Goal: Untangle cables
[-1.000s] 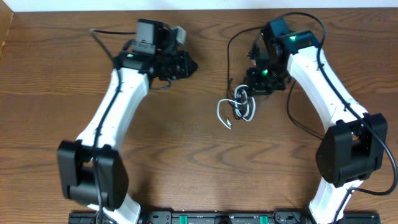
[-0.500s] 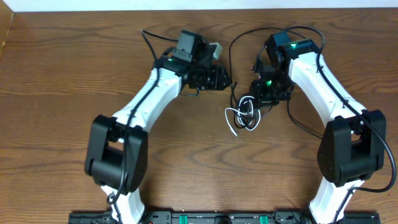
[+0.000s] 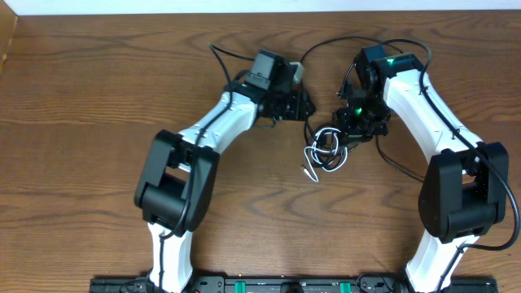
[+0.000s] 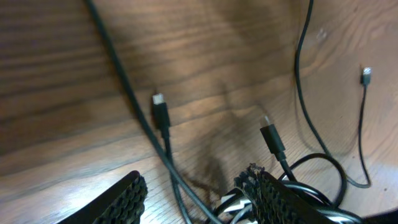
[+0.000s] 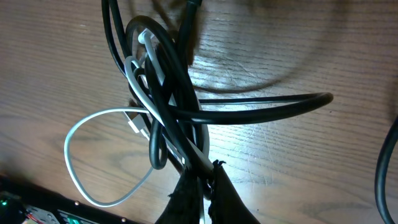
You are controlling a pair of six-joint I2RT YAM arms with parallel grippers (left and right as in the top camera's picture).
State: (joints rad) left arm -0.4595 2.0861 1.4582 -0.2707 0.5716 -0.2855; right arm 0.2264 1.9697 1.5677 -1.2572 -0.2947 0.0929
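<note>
The cables (image 3: pixel 324 150) lie tangled in a knot of black and white loops at the table's middle. In the right wrist view the knot (image 5: pixel 163 106) shows black cords wound round a white cord with a loose white loop (image 5: pixel 99 155). My right gripper (image 5: pixel 206 186) is shut on the knot's cords; overhead it sits at the knot's upper right (image 3: pixel 352 124). My left gripper (image 4: pixel 196 196) is open, its fingers straddling a black cable (image 4: pixel 168 168) beside the knot (image 4: pixel 298 199). Two black plugs (image 4: pixel 160 111) (image 4: pixel 272 140) lie on the wood. Overhead, the left gripper (image 3: pixel 303 106) is just left of the knot.
A long black cord (image 3: pixel 326 45) arcs from the knot toward the table's back edge. A small plug end (image 4: pixel 365 73) lies at the far right of the left wrist view. The table's back edge (image 3: pixel 163 11) runs along the top.
My left arm has swung right across the table and reached the knot. My right gripper has shifted slightly right with the knot.
</note>
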